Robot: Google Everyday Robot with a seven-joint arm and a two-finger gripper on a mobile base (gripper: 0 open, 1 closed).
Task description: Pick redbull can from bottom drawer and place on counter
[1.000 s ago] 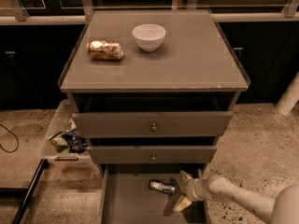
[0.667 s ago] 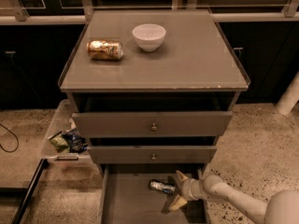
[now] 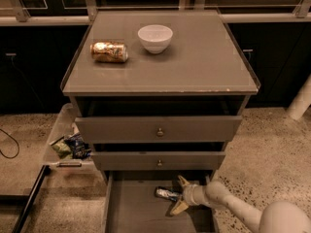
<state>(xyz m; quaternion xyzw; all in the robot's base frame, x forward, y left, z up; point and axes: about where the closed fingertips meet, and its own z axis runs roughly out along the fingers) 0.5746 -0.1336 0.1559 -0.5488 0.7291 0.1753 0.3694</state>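
Arm (image 3: 236,207) entered from lower right, forearm low and nearly level, reaching leftward into the open bottom drawer (image 3: 130,208). Gripper (image 3: 178,194) sat just above the drawer floor, its two fingers (image 3: 181,180) spread wide apart, one toward the cabinet and one toward the camera. Redbull can (image 3: 165,193) lay on its side on the drawer floor, its right end at the mouth of the spread fingers; contact could not be judged. Both knobbed drawers above stood slightly pulled out. On the desk (image 3: 204,64): white bowl (image 3: 155,38) upright, gold can (image 3: 109,52) on its side beside it
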